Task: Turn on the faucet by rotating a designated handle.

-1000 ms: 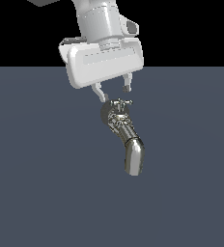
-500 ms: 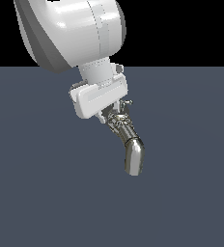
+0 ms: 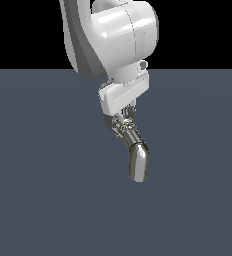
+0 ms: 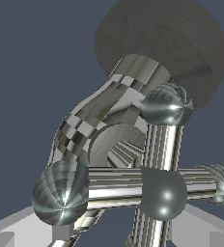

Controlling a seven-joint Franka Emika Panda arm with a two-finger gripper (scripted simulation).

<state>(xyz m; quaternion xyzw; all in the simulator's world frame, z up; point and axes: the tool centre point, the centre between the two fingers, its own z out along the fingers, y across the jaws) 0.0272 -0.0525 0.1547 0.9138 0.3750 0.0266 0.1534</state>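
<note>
The chrome faucet (image 3: pixel 124 129) stands mid-floor, and its thick curved spout (image 3: pixel 138 161) points toward the camera. My white gripper (image 3: pixel 122 116) sits low over the faucet's top and covers the handle in the exterior view. In the wrist view the cross-shaped handle (image 4: pixel 162 193), with ball-tipped prongs, fills the frame in front of the round base plate (image 4: pixel 181 43) and the ribbed body (image 4: pixel 92 120). The fingertips (image 4: pixel 61 232) stand apart on either side of the handle. The gripper (image 4: pixel 138 240) is open, and I cannot tell whether a finger touches a prong.
Flat dark grey-blue floor (image 3: pixel 43 200) lies all around the faucet. The bulky white arm (image 3: pixel 118 35) hangs over it from above. Nothing else shows.
The arm has swung down and toward the exterior view's right, and the hand has turned. The hand now covers the handle, which showed below the fingers before. The spout has not moved.
</note>
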